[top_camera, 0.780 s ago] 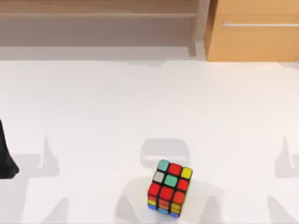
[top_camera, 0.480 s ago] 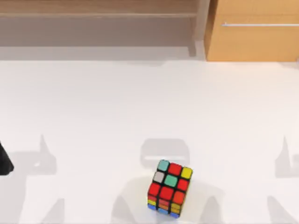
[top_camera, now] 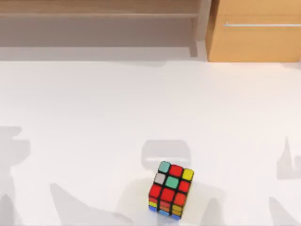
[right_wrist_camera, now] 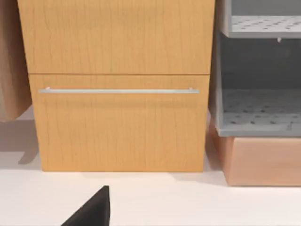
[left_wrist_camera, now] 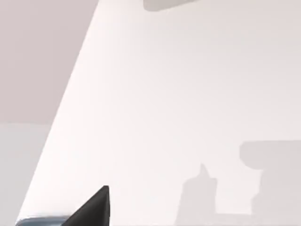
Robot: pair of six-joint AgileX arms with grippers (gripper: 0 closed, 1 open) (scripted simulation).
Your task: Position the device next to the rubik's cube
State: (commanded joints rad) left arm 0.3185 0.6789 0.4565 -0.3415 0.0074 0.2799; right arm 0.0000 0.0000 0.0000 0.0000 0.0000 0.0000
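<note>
The rubik's cube (top_camera: 170, 190) stands on the white table near the front edge, a little right of the middle, with red, green, yellow and white stickers on top. In the left wrist view a black part of my left gripper (left_wrist_camera: 95, 208) pokes in at the picture's edge over the bare table. Beside it lies a thin grey-blue sliver with a pale rim, which looks like the device (left_wrist_camera: 40, 221); whether it is held I cannot tell. A black part of my right gripper (right_wrist_camera: 93, 209) shows before a wooden cabinet.
A wooden cabinet (top_camera: 254, 30) with a silver handle (right_wrist_camera: 117, 90) stands at the back right. A low shelf (top_camera: 99, 23) runs along the back left. Grey perforated racks (right_wrist_camera: 261, 110) sit beside the cabinet. Arm shadows fall on the table's left and right sides.
The dark part of my left arm at the top view's left edge has slid out of the picture. Its shadow has shifted left and towards the back. The cube has not moved.
</note>
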